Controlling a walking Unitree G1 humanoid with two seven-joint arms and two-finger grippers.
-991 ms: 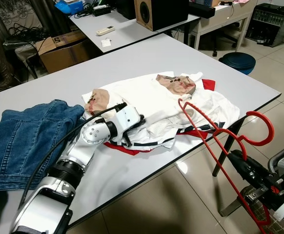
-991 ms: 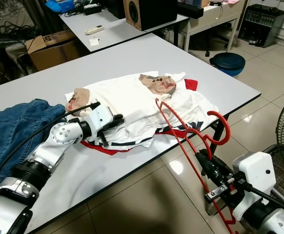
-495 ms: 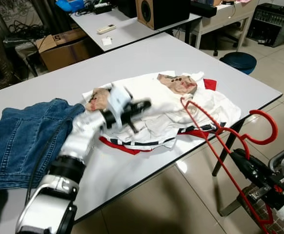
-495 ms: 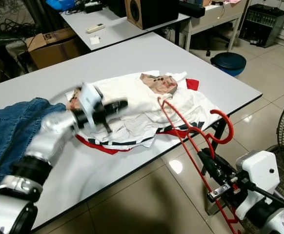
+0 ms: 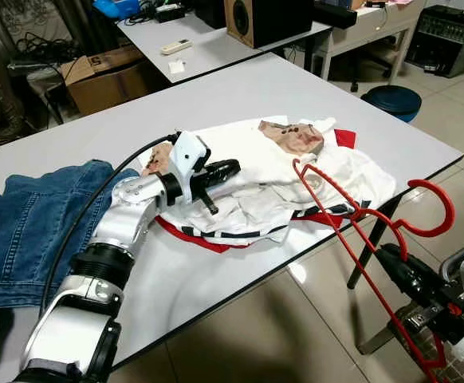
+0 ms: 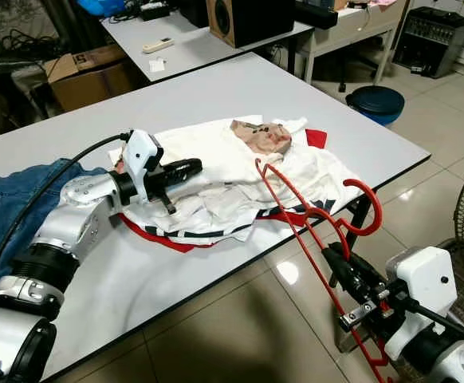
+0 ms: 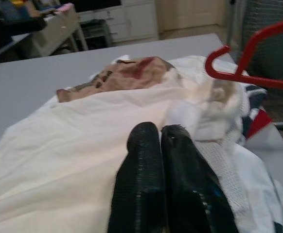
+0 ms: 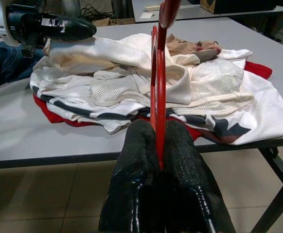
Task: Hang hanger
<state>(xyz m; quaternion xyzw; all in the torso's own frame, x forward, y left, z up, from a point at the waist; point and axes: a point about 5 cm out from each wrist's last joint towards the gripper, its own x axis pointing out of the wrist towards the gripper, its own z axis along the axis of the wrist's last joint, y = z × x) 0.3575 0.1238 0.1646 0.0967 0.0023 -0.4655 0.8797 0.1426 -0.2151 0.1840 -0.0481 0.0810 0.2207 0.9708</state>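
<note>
Grey table (image 5: 240, 88) carries heap of shirts (image 5: 296, 179). Right gripper (image 8: 156, 141), off table's near edge, pinches red hanger (image 5: 351, 231), long axis angling toward heap. Left gripper (image 7: 160, 133), fingers pressed together, hovers above heap.

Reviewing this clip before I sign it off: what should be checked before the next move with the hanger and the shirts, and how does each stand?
1. Right gripper clamped on the red hanger: ok, the bar sits between its fingers.
2. Left gripper ready to take cloth: not ok, fingers shut and empty above the white shirt.
3. Hanger free of the pile: cannot tell, its shoulder overlaps the cloth.
4. Shirts lying on the grey table: ok.
5. One shirt singled out: not ok, several lie bunched.
</note>
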